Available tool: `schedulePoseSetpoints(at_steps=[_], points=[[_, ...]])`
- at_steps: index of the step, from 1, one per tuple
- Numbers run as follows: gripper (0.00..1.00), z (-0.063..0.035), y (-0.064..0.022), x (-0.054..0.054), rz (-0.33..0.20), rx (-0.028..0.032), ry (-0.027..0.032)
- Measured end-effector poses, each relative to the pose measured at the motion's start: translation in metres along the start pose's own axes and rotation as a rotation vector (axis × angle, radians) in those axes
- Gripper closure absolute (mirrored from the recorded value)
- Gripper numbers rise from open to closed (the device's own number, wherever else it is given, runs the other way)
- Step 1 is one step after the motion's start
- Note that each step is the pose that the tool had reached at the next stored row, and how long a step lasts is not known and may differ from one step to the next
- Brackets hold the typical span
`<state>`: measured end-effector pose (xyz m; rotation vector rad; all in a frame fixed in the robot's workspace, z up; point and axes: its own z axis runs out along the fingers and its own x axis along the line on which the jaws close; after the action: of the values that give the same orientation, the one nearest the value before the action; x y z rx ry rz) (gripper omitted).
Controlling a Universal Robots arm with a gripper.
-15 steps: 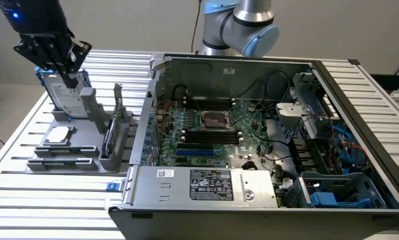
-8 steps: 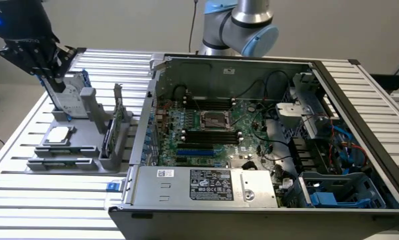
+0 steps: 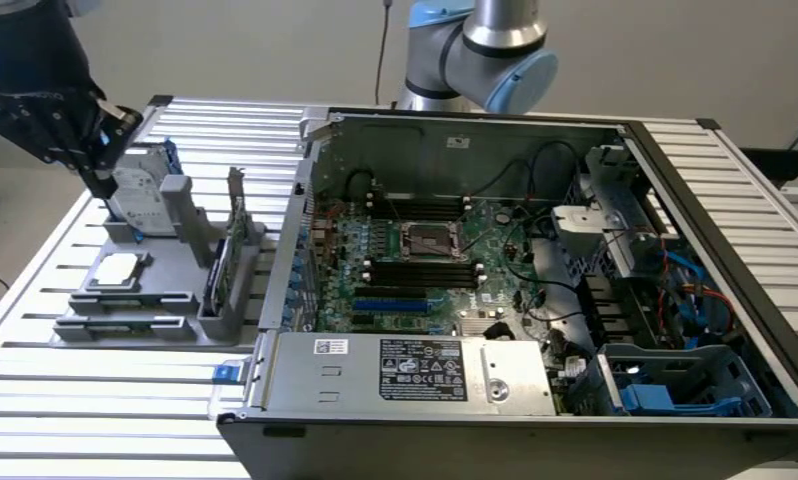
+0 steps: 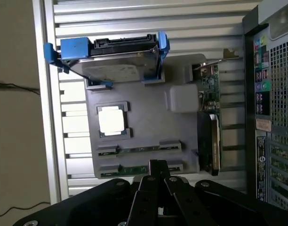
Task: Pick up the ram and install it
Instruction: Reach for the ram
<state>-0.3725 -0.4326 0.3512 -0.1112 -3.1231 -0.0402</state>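
Grey plastic holder (image 3: 172,300) (image 4: 148,127) sits on the slatted metal table (image 3: 106,400), right beside the open PC case (image 3: 506,280) (image 4: 271,94), and that's where all the loose parts are parked. The ram (image 4: 134,169) is a thin green stick lying flat in a slot along one end of the holder. A second stick (image 4: 140,149) lies in the next slot, just beside it and parallel. Further into the holder from those two is the square silver processor chip (image 3: 116,268) (image 4: 111,120) in its own little pocket. At the holder's opposite end stands the hard drive (image 3: 139,190) (image 4: 111,70) with its blue rails. A green expansion card (image 3: 232,250) (image 4: 210,108) stands on edge along the side of the holder that faces the case. The gripper (image 3: 103,180) (image 4: 156,165) hangs in the air above the holder, touching nothing. In the exterior view it lines up with the hard drive end, while the wrist view has its tip overlapping the edge with the ram slots. The claw looks pinched narrow, its tips meeting with no gap to speak of, and it's holding nothing. Inside the case, past the holder, the motherboard (image 3: 413,250) lies flat with its long black slots (image 3: 419,270) facing up.
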Motion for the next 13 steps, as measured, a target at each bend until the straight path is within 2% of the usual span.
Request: schedulePoseSetpoints(at_steps=[3, 7, 13], points=[[0.89, 0.0000, -0.0076, -0.0005, 0.000, 0.0044, 0.0058], [0.89, 0.0000, -0.0124, -0.0007, -0.006, 0.0098, 0.0080], [0.89, 0.0003, -0.0125, -0.0006, -0.093, 0.0198, 0.0117]])
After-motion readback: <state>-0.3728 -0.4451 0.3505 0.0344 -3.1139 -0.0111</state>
